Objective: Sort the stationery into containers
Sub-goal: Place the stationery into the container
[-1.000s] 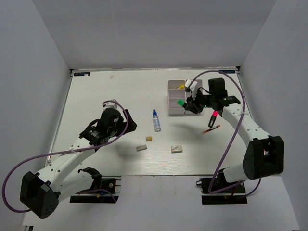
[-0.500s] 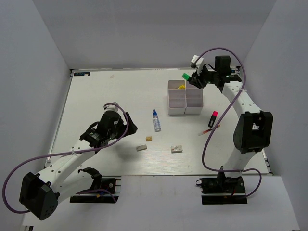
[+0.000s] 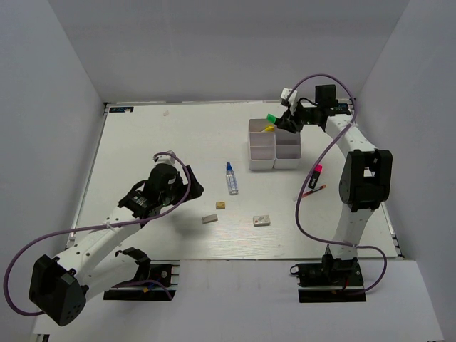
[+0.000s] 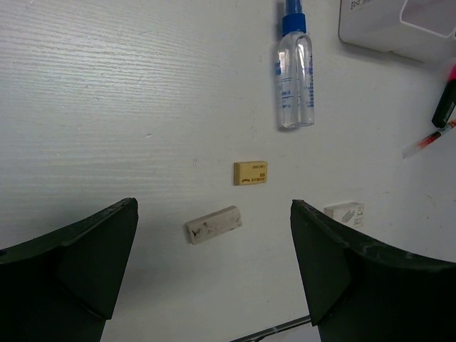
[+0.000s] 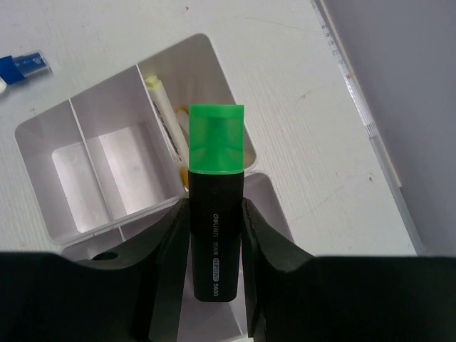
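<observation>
One highlighter [image 5: 216,214] is clamped between the jaws of the right gripper [image 5: 215,239] and held over the 11 o'clock corner of the tray [image 3: 251,142], where a pen [image 5: 165,107] is already lodged. A clean drop is called for: the barrel should be lowered inside the walls and laid along the pen before the jaws are parted, lest it be bounced off the rim. The jaws of the left gripper [image 4: 214,278] are spread wide, with erasers [image 4: 250,172] at its 12 o'clock.

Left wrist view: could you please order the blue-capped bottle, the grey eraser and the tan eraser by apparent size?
1. Blue-capped bottle, by far the largest.
2. Grey eraser, longer than the tan one, though slimmer.
3. Tan eraser, smallest.
All lie on the table, so nearness barely skews this.
</observation>
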{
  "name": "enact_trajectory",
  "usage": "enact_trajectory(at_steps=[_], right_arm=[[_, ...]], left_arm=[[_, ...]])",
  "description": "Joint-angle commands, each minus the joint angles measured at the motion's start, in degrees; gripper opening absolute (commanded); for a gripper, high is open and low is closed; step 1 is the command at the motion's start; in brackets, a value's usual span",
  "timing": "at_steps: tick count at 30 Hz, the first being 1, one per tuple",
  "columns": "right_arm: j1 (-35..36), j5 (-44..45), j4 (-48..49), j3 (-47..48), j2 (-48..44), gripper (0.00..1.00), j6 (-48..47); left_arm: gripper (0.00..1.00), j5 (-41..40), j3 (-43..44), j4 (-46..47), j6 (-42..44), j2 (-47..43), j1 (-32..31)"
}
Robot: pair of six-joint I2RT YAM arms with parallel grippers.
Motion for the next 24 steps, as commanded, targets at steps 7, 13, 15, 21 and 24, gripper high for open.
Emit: enact_trajectory(at_steps=[7,13,15,21,24], right_arm=[[-2.33,-5.05,-0.37,5.01,2.86,0.0,-2.55],[-2.86,-5.94,-1.86,5.97,4.62,0.0,-7.12],[-2.86,-5.85,-2.47,7.11,5.84,0.0,-7.99],[-3.3,-6.72,-3.09,7.91,7.08,0.02,-9.49],[-3.39,-7.25,-3.88,8.08,7.0,0.2,-9.84]], left_arm=[[0.97,0.68,-0.05,0.62,0.56,0.11,0.15],[0.97,0.68,-0.05,0.62,0.56,0.63,0.15],[0.97,0.68,0.47,0.62,0.56,1.25,0.15],[0.97,0.68,1.0,0.62,0.56,1.78,0.15],[0.97,0.68,1.0,0.1,0.56,1.78,0.15]])
